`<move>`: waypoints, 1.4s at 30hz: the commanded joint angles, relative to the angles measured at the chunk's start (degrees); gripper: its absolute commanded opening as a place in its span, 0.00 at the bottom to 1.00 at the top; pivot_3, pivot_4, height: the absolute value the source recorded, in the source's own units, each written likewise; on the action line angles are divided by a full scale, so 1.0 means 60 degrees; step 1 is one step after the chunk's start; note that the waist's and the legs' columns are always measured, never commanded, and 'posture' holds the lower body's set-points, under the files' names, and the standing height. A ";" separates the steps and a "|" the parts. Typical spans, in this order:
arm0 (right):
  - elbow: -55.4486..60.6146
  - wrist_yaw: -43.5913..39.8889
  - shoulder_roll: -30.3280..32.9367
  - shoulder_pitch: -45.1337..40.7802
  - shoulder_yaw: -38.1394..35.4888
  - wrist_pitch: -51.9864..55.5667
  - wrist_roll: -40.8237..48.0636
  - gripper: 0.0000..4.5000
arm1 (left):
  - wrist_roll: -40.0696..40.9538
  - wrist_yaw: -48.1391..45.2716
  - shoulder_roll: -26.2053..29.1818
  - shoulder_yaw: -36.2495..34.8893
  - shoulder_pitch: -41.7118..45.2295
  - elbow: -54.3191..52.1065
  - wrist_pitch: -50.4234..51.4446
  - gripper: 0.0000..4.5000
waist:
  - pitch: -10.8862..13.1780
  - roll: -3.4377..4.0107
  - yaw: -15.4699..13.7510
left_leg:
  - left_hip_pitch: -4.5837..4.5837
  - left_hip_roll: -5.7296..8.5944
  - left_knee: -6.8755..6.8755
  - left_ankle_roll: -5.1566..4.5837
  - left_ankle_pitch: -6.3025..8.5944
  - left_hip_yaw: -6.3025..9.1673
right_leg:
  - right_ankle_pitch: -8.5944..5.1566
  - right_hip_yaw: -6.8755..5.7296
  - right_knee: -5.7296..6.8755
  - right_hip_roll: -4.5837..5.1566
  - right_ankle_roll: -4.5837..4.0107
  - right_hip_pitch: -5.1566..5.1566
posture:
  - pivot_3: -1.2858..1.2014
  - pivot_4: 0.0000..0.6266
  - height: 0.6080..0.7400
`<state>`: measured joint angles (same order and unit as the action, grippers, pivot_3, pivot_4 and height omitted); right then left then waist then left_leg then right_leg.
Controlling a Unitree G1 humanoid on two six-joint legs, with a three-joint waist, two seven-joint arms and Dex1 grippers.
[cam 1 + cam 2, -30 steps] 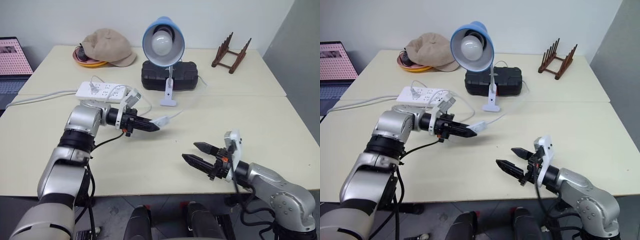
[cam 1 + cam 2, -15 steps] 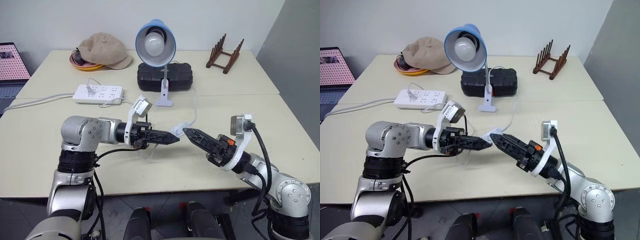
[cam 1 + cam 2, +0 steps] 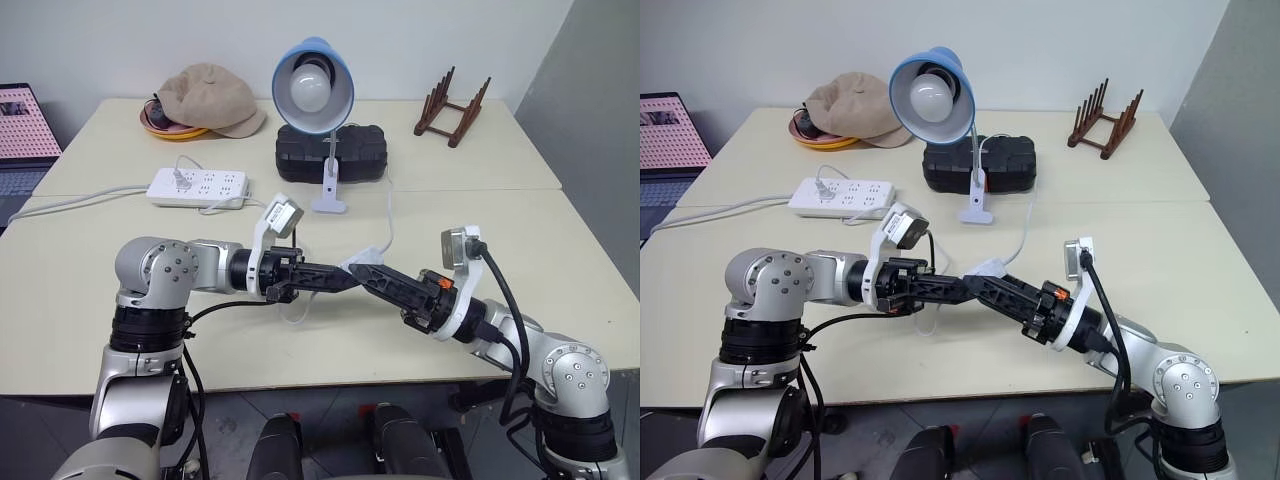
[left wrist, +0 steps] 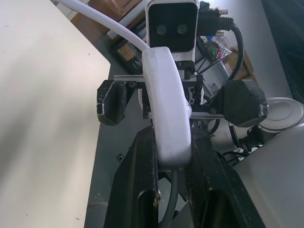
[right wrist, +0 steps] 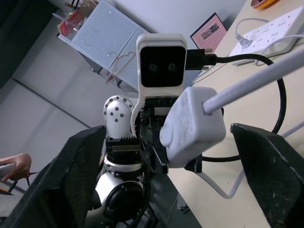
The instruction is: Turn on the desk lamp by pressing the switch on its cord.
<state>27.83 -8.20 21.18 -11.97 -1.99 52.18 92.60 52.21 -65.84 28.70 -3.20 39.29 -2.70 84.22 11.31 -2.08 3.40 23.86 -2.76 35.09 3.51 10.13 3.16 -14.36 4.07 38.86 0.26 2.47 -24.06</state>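
Observation:
The desk lamp [image 3: 313, 85] stands at the back of the table, its blue shade facing me and its clip base [image 3: 328, 205] on the tabletop. Its thin white cord [image 3: 388, 215] runs forward to the switch [image 3: 358, 266], which hangs in the air over the table's middle. My left gripper [image 3: 343, 278] is shut on the switch [image 4: 166, 95], pinching its near end. From the right, my right gripper [image 3: 365, 272] reaches in and stands open. In the right wrist view its fingers [image 5: 80, 161] flank the switch [image 5: 192, 126] with a gap on each side.
A white power strip [image 3: 198, 185] with its cable lies at the back left. Behind the lamp sits a black case [image 3: 332, 152]. A beige cap [image 3: 212, 95] on a yellow dish, a wooden rack [image 3: 448, 105] and a laptop [image 3: 18, 120] line the far side.
My left gripper drew the switch back toward me and rolled. My right gripper rose and turned until its fingers came around the switch.

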 commanded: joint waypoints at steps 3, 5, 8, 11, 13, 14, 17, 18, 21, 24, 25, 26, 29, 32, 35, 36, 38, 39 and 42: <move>0.0121 -0.0264 0.0153 -0.0129 0.0056 -0.0116 0.0200 0.63 | 0.0556 0.0019 0.0142 0.0008 0.0047 -0.0442 -0.0199 0.09 | 0.0000 0.0000 -0.0001 | 0.0002 0.0000 0.0000 0.0000 0.0000 0.0000 | 0.0000 0.0000 -0.0005 0.0000 -0.0001 0.0000 | 0.52 0.24 1.00; 0.0129 -0.0316 0.0207 -0.0130 0.0107 -0.0105 0.0140 0.52 | 0.0607 0.0056 0.0161 0.0027 0.0065 -0.0419 -0.0216 0.09 | 0.0000 0.0000 0.0000 | 0.0003 0.0000 -0.0001 0.0000 0.0000 0.0000 | -0.0001 0.0000 -0.0005 0.0000 -0.0002 -0.0002 | 0.52 0.24 1.00; 0.0162 -0.0365 0.0266 -0.0138 0.0245 -0.0097 0.0008 0.36 | 0.0648 0.0071 0.0203 0.0098 0.0125 -0.0385 -0.0265 0.09 | 0.0000 0.0000 -0.0001 | 0.0003 0.0000 -0.0002 0.0000 0.0000 0.0000 | -0.0002 -0.0001 -0.0006 0.0000 -0.0003 -0.0003 | 0.52 0.24 1.00; 0.0138 -0.0359 0.0281 -0.0166 0.0298 -0.0122 -0.0065 0.19 | 0.0686 0.0090 0.0232 0.0140 0.0144 -0.0380 -0.0300 0.09 | 0.0000 0.0000 0.0000 | 0.0004 0.0000 -0.0002 0.0000 0.0000 -0.0001 | -0.0002 0.0000 -0.0007 0.0000 -0.0003 -0.0004 | 0.52 0.24 1.00; 0.0104 -0.0363 0.0289 -0.0184 0.0298 -0.0148 -0.0076 0.18 | 0.0738 0.0127 0.0247 0.0155 0.0148 -0.0379 -0.0312 0.09 | 0.0000 0.0000 0.0000 | 0.0004 0.0000 -0.0002 0.0000 0.0000 0.0000 | -0.0003 -0.0001 -0.0007 0.0000 -0.0004 -0.0004 | 0.52 0.24 1.00; 0.0100 -0.0395 0.0318 -0.0178 0.0298 -0.0141 -0.0117 0.18 | 0.0768 0.0147 0.0259 0.0159 0.0132 -0.0405 -0.0317 0.09 | 0.0000 0.0000 0.0000 | 0.0004 0.0000 -0.0003 0.0000 0.0000 0.0000 | -0.0003 -0.0001 -0.0008 0.0000 -0.0005 -0.0005 | 0.52 0.24 1.00; 0.0079 -0.0445 0.0361 -0.0176 0.0299 -0.0133 -0.0175 0.18 | 0.0826 0.0187 0.0290 0.0177 0.0109 -0.0438 -0.0335 0.09 | 0.0000 0.0000 -0.0001 | 0.0008 0.0000 -0.0003 0.0001 0.0000 -0.0001 | -0.0003 0.0000 -0.0015 0.0000 -0.0005 -0.0004 | 0.52 0.24 1.00; 0.0076 -0.0473 0.0383 -0.0183 0.0305 -0.0119 -0.0202 0.18 | 0.0840 0.0198 0.0303 0.0188 0.0111 -0.0434 -0.0345 0.09 | 0.0000 0.0000 -0.0001 | 0.0009 0.0000 -0.0003 0.0001 0.0001 -0.0001 | -0.0003 0.0000 -0.0018 0.0000 -0.0005 -0.0004 | 0.52 0.24 1.00; 0.0068 -0.0647 0.0571 -0.0257 0.0342 -0.0010 -0.0443 0.18 | 0.0862 0.0189 0.0406 0.0291 0.0120 -0.0451 -0.0413 0.09 | 0.0000 0.0000 -0.0001 | 0.0010 0.0000 -0.0005 0.0001 0.0001 -0.0001 | -0.0003 0.0000 -0.0022 0.0001 -0.0005 -0.0004 | 0.52 0.24 1.00; 0.0035 -0.0838 0.0808 -0.0365 0.0354 0.0096 -0.0541 0.17 | 0.0760 -0.0098 0.0714 0.0644 0.0088 -0.0632 -0.0647 0.09 | 0.0001 0.0000 0.0003 | 0.0010 0.0000 -0.0008 0.0001 0.0001 -0.0002 | -0.0003 -0.0001 -0.0024 0.0001 -0.0005 -0.0005 | 0.52 0.24 1.00; 0.0023 -0.0997 0.0978 -0.0418 0.0375 0.0202 -0.0597 0.17 | 0.0711 -0.0215 0.0838 0.0788 0.0086 -0.0675 -0.0740 0.09 | 0.0001 0.0000 0.0002 | 0.0011 -0.0001 -0.0013 0.0001 0.0001 -0.0003 | -0.0003 0.0002 -0.0025 0.0001 -0.0005 -0.0009 | 0.52 0.24 1.00; 0.0012 -0.1172 0.1171 -0.0475 0.0406 0.0326 -0.0677 0.16 | 0.0593 -0.0384 0.1013 0.1004 0.0077 -0.0742 -0.0924 0.09 | 0.0001 0.0001 -0.0004 | 0.0009 -0.0001 -0.0016 0.0001 0.0001 -0.0004 | -0.0004 0.0002 -0.0025 0.0001 -0.0006 -0.0009 | 0.52 0.24 1.00; -0.0119 -0.1727 0.1733 -0.0675 0.0467 0.0685 -0.0818 0.14 | 0.0196 -0.0986 0.1508 0.1664 0.0137 -0.0821 -0.1581 0.09 | 0.0001 0.0002 -0.0007 | 0.0011 0.0000 -0.0019 0.0001 0.0001 -0.0006 | -0.0005 0.0002 -0.0038 0.0001 -0.0008 -0.0009 | 0.52 0.24 1.00; -0.0271 -0.2087 0.2054 -0.0861 0.0504 0.0870 -0.0921 0.14 | -0.0107 -0.1474 0.1819 0.2135 0.0254 -0.0755 -0.2124 0.09 | 0.0002 0.0001 -0.0016 | 0.0019 0.0000 -0.0026 0.0001 0.0002 -0.0009 | -0.0006 0.0001 -0.0051 0.0003 -0.0009 -0.0010 | 0.52 0.24 1.00; -0.0331 -0.2368 0.2277 -0.0986 0.0553 0.1008 -0.1058 0.14 | -0.0307 -0.1779 0.1973 0.2434 0.0372 -0.0649 -0.2487 0.09 | 0.0002 0.0001 -0.0020 | 0.0026 -0.0001 -0.0031 0.0001 0.0003 -0.0009 | -0.0010 -0.0001 -0.0056 0.0003 -0.0009 -0.0014 | 0.52 0.24 1.00; -0.0329 -0.2441 0.2344 -0.1014 0.0571 0.1043 -0.1135 0.14 | -0.0346 -0.1825 0.1985 0.2479 0.0410 -0.0610 -0.2543 0.09 | 0.0002 0.0001 -0.0020 | 0.0026 0.0000 -0.0031 0.0000 0.0003 -0.0009 | -0.0012 -0.0001 -0.0057 0.0003 -0.0008 -0.0014 | 0.52 0.24 1.00; -0.0319 -0.2530 0.2432 -0.1044 0.0582 0.1096 -0.1278 0.14 | -0.0498 -0.1943 0.2055 0.2608 0.0422 -0.0612 -0.2765 0.09 | 0.0002 0.0001 -0.0021 | 0.0028 0.0000 -0.0031 0.0001 0.0004 -0.0010 | -0.0013 0.0000 -0.0060 0.0003 -0.0007 -0.0014 | 0.52 0.24 1.00; -0.0318 -0.2537 0.2438 -0.1047 0.0575 0.1101 -0.1320 0.14 | -0.0538 -0.1973 0.2074 0.2641 0.0420 -0.0606 -0.2818 0.09 | 0.0002 0.0001 -0.0021 | 0.0029 0.0000 -0.0031 0.0001 0.0004 -0.0010 | -0.0013 -0.0001 -0.0062 0.0003 -0.0007 -0.0014 | 0.52 0.24 1.00; -0.0267 -0.2541 0.2458 -0.1005 0.0550 0.1093 -0.1364 0.14 | -0.0648 -0.2061 0.2142 0.2736 0.0350 -0.0673 -0.2979 0.09 | 0.0002 0.0001 -0.0019 | 0.0030 0.0000 -0.0031 0.0001 0.0004 -0.0009 | -0.0013 0.0000 -0.0063 0.0003 -0.0007 -0.0015 | 0.52 0.24 1.00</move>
<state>25.63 -23.69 34.68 -17.65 2.87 58.51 85.67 49.25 -77.08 39.68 13.41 40.94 -6.11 67.11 11.32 -2.07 3.28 24.04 -2.77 34.90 3.51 10.16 3.10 -14.44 4.06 38.49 0.28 2.43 -24.16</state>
